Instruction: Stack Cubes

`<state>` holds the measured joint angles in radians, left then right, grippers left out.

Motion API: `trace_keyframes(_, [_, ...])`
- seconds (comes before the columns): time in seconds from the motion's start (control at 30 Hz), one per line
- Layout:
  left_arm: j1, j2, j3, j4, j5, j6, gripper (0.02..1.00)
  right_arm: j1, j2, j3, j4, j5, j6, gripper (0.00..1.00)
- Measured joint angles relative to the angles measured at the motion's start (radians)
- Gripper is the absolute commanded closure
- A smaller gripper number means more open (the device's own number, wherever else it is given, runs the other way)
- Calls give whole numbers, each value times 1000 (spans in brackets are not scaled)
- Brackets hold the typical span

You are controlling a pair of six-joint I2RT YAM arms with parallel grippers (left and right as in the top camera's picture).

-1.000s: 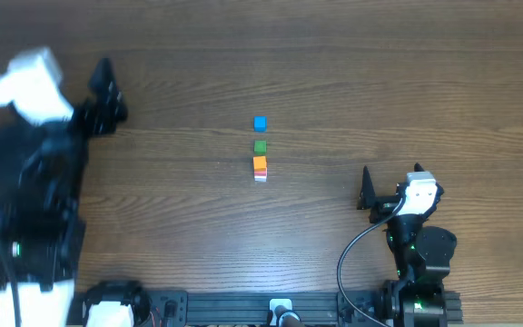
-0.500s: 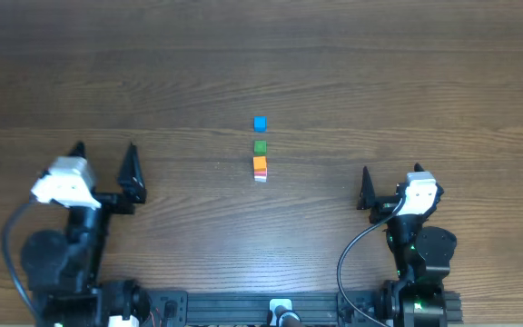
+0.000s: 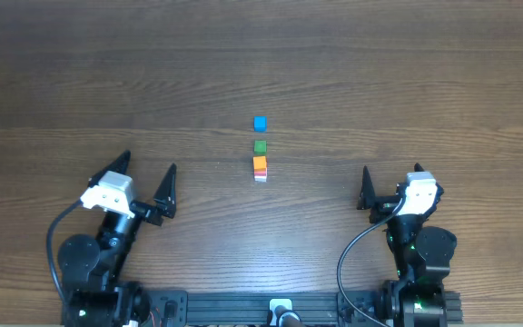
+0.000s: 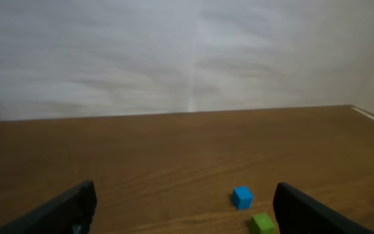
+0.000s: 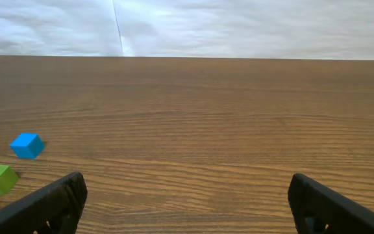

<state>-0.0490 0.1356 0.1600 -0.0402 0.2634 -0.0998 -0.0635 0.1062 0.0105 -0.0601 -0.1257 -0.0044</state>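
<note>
Small blue cube (image 3: 260, 123), small green cube (image 3: 260, 146) and orange cube (image 3: 260, 163), the last touching a white cube (image 3: 260, 177), lay in line mid-way across the brown wood-grain table (image 3: 425, 73). They were probably light, rigid and smooth, best pinched across opposite flat faces. Left gripper (image 3: 147, 162) and right gripper (image 3: 390, 170) stood spread and empty, well apart from them.

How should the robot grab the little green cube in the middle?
Probably best from straight above, pinching the green cube on its two open side faces, the ones facing left and right in the top view. Its other two faces look at the blue cube and the orange cube nearby, so fingers have less room there.
</note>
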Motion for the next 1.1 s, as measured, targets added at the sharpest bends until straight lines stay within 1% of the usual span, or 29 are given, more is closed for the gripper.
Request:
trace_keyframes(0.33, [-2,-98,-143,81,3,22,88,0,0,0,0,0,0,9])
trace_keyframes(0.6, [40,-121,-149,84,3,27,93,0,0,0,0,0,0,7])
trace_keyframes(0.7, [42,-123,-148,28,2,29,126,0,0,0,0,0,0,7])
trace_keyframes(0.77, [42,-122,-150,-12,3,30,23,0,0,0,0,0,0,9])
trace_keyframes(1.1, [42,-125,-150,-11,3,32,20,0,0,0,0,0,0,7])
